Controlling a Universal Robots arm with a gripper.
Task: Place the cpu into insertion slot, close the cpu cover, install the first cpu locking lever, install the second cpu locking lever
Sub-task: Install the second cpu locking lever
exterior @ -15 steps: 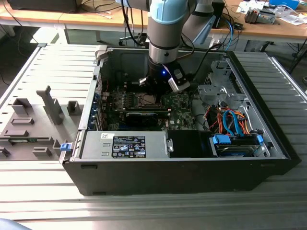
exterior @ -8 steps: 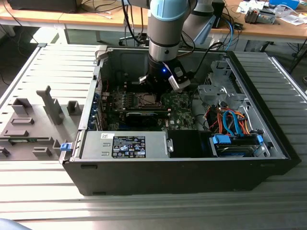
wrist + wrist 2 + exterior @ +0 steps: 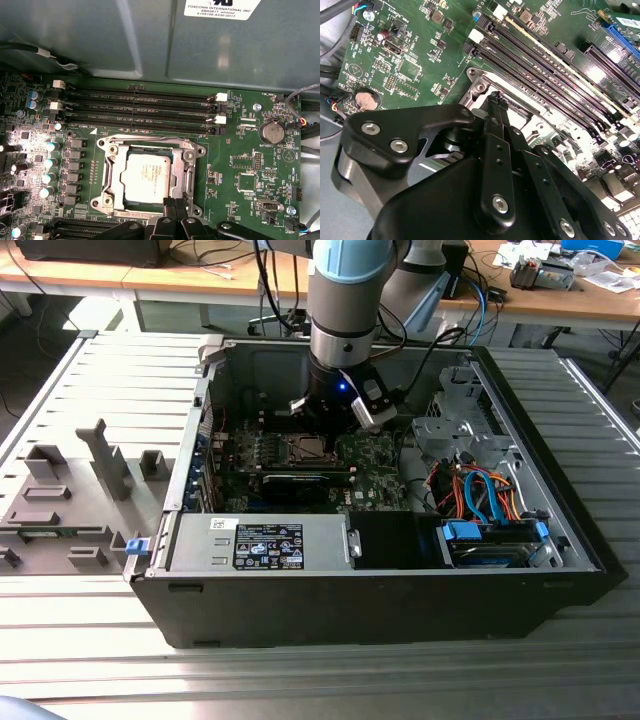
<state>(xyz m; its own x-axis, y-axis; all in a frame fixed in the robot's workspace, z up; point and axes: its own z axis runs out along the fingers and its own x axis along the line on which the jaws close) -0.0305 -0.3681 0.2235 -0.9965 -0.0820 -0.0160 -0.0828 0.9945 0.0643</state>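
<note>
In the first wrist view the hand point(image 3: 174, 204) has its fingers pressed together, grasping nothing, at the edge of the cpu cover point(image 3: 186, 170). The cpu point(image 3: 150, 176) lies in the insertion slot point(image 3: 145, 202) under the closed cover. If the tips slip off the thin rim, they could scratch the green board point(image 3: 240, 165) beyond.

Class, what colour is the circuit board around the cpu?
Green, clearest in the first wrist view: circuit board around the cpu.

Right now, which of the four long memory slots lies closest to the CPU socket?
The memory slot bordering the socket's metal frame is closest; the cpu sits just beyond that frame, while the other three slots lie farther toward the case wall.
</note>
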